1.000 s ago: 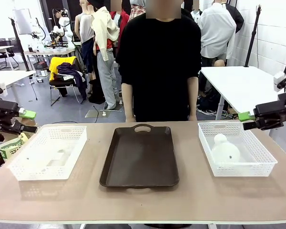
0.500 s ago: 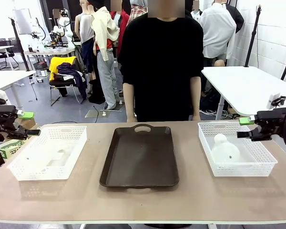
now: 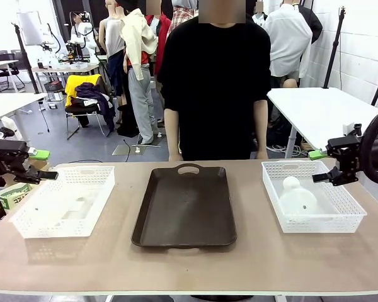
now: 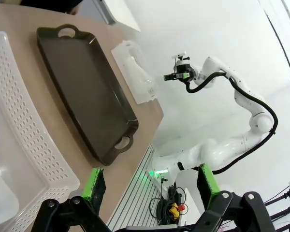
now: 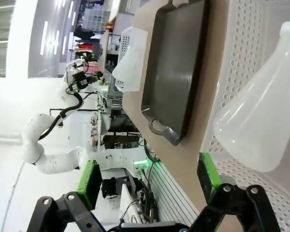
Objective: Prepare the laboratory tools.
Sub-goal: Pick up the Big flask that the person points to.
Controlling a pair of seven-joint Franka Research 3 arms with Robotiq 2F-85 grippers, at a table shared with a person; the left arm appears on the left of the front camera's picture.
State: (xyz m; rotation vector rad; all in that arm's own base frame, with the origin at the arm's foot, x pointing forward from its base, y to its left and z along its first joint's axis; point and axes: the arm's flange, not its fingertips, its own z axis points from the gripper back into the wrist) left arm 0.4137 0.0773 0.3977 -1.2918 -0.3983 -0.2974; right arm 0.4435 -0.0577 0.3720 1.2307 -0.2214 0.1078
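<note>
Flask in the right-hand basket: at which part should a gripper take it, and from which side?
Probably the narrow neck of the flask, approached from above. The basket walls surround it and block the sides, and the body flares toward a wide base. It lies on its side.

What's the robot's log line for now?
left hand: open | right hand: open, near frosted-white plastic conical flask | flask: in white lattice basket, unheld

Counter (image 3: 189, 267) carries three items, set apart: left white basket (image 3: 50, 226), brown tray (image 3: 186, 207) centred, right white basket (image 3: 321, 223).
</note>
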